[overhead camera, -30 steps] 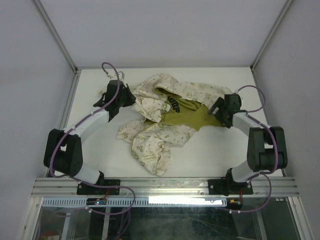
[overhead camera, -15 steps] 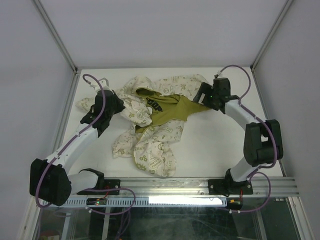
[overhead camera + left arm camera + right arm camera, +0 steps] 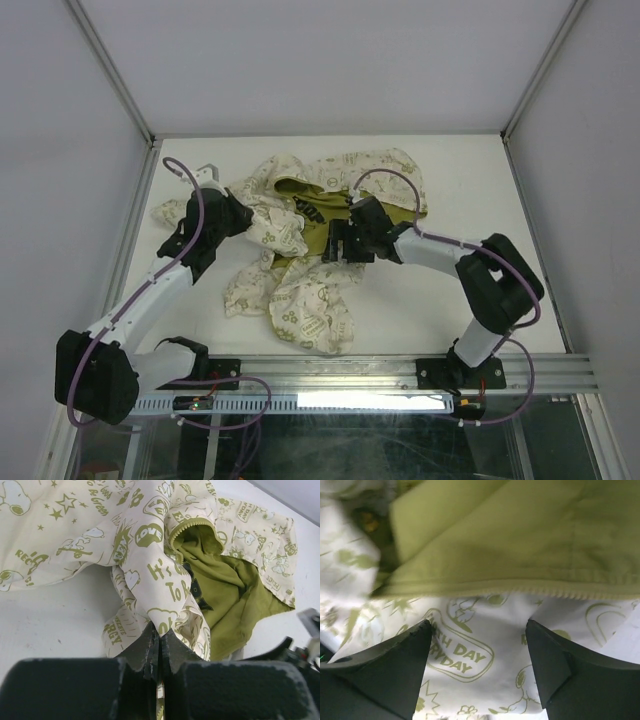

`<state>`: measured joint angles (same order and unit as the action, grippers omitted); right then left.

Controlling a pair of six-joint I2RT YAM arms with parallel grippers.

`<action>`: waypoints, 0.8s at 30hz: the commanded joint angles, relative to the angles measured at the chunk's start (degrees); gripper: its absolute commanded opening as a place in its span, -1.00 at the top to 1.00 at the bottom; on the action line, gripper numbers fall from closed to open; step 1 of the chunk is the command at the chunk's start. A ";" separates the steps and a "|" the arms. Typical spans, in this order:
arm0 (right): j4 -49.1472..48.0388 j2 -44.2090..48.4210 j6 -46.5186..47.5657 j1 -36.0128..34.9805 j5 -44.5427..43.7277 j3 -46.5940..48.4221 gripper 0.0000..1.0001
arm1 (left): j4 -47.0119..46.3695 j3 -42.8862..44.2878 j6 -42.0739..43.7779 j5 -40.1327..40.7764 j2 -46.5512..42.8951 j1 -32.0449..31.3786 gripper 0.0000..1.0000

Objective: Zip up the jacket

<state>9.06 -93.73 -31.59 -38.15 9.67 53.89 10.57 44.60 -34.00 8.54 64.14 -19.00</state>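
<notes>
The jacket (image 3: pixel 300 290) lies crumpled on the white table, cream with olive print, its olive lining (image 3: pixel 318 240) showing in the middle. My left gripper (image 3: pixel 236 214) is at the jacket's left side. In the left wrist view the left gripper (image 3: pixel 159 630) is shut on a fold of the jacket (image 3: pixel 75 530), and a toothed zipper edge (image 3: pixel 187 527) curls above the lining. My right gripper (image 3: pixel 340 242) hovers over the jacket's middle. In the right wrist view the right gripper (image 3: pixel 479 625) stands open over cream cloth of the jacket (image 3: pixel 470 675), just below a line of zipper teeth (image 3: pixel 560 593).
The white table (image 3: pixel 480 180) is boxed in by grey walls and slanted metal posts (image 3: pixel 110 75). A metal rail (image 3: pixel 330 372) carrying both arm bases runs along the near edge. A jacket sleeve (image 3: pixel 170 208) trails toward the left wall.
My right arm has swung left from the jacket's back right edge to over its middle, jaws closing slightly. The left gripper stays shut on the fabric, which has been dragged left.
</notes>
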 commanded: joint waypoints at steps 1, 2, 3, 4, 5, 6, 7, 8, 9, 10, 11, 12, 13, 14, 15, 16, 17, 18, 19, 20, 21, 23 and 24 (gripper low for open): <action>0.90 -6.13 -1.18 1.65 -6.29 3.65 -0.54 | -3.40 -1.30 -1.17 -3.06 -3.64 0.45 1.00; 1.82 -7.31 -0.91 2.76 -7.16 4.41 -0.49 | -3.19 -1.65 -1.20 -3.35 -4.28 0.41 1.00; 2.36 -8.44 -0.77 4.21 -7.97 5.12 -0.44 | -3.00 -1.93 -1.24 -3.77 -4.82 0.45 1.00; 2.60 -9.31 -0.75 5.88 -8.87 5.62 -0.41 | -2.70 -2.41 -1.28 -4.05 -5.34 0.45 1.00; 2.74 -10.07 -0.68 7.73 -9.29 5.99 -0.38 | -2.50 -2.81 -1.35 -4.33 -5.82 0.40 1.00; 3.02 -10.70 -0.41 9.73 -9.21 6.42 -0.37 | -2.15 -3.04 -1.34 -4.52 -6.35 0.45 1.00; 3.40 -11.29 -0.03 11.75 -9.12 7.01 -0.37 | -1.84 -3.26 -1.27 -4.53 -6.77 0.46 1.00; 3.72 -11.90 0.37 13.60 -9.16 7.49 -0.37 | -1.47 -3.42 -1.11 -4.50 -7.09 0.45 1.00; 3.70 -12.48 0.49 15.72 -8.87 7.83 -0.37 | -0.85 -3.37 -0.91 -4.45 -7.28 0.46 1.00; 3.61 -13.16 0.75 17.99 -8.03 8.44 -0.37 | -0.50 -3.29 -0.75 -4.41 -7.43 0.44 1.00; 3.66 -13.86 1.01 19.88 -7.48 9.16 -0.36 | -0.18 -3.15 -0.62 -4.58 -7.56 0.43 1.00; 3.96 -14.47 1.39 21.79 -7.49 10.11 -0.36 | 0.06 -3.03 -0.45 -4.66 -7.62 0.39 1.00; 4.40 -15.22 1.87 23.46 -7.85 11.24 -0.36 | 0.29 -2.81 -0.34 -4.73 -7.69 0.46 1.00; 4.99 -15.77 2.41 25.02 -8.17 12.49 -0.36 | 0.52 -2.40 -0.05 -4.73 -7.83 0.46 1.00; 5.59 -16.46 3.02 26.58 -8.45 13.85 -0.36 | 0.99 -2.07 0.26 -4.49 -7.87 0.44 1.00; 6.07 -17.01 3.52 27.95 -8.63 15.16 -0.36 | 1.50 -1.75 0.48 -4.18 -8.01 0.46 1.00; 6.52 -17.47 4.08 29.38 -9.03 16.36 -0.36 | 1.98 -1.53 0.73 -3.66 -8.17 0.42 1.00; 6.95 -17.86 4.61 30.65 -9.36 17.55 -0.36 | 2.28 -1.38 0.89 -2.72 -8.42 0.40 1.00; 7.34 -18.27 5.14 31.81 -9.60 18.54 -0.36 | 2.44 -1.36 1.02 -2.15 -8.75 0.43 1.00; 7.80 -18.51 5.63 32.91 -9.73 19.61 -0.36 | 2.44 -1.40 1.10 -1.76 -8.96 0.40 1.00; 8.34 -18.56 6.12 33.79 -9.83 20.48 -0.36 | 2.46 -1.37 1.20 -1.55 -9.10 0.45 1.00; 9.60 -17.62 7.34 35.08 -9.64 21.73 -0.36 | 2.63 -0.91 1.59 -1.59 -8.85 0.44 1.00; 9.64 -16.60 7.98 35.26 -9.53 21.65 -0.37 | 2.80 -0.46 1.70 -2.20 -8.46 0.46 1.00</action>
<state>14.33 -111.50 -28.01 -4.93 3.81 73.34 14.87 41.08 -33.63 5.67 57.06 -19.03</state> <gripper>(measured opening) 0.679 0.009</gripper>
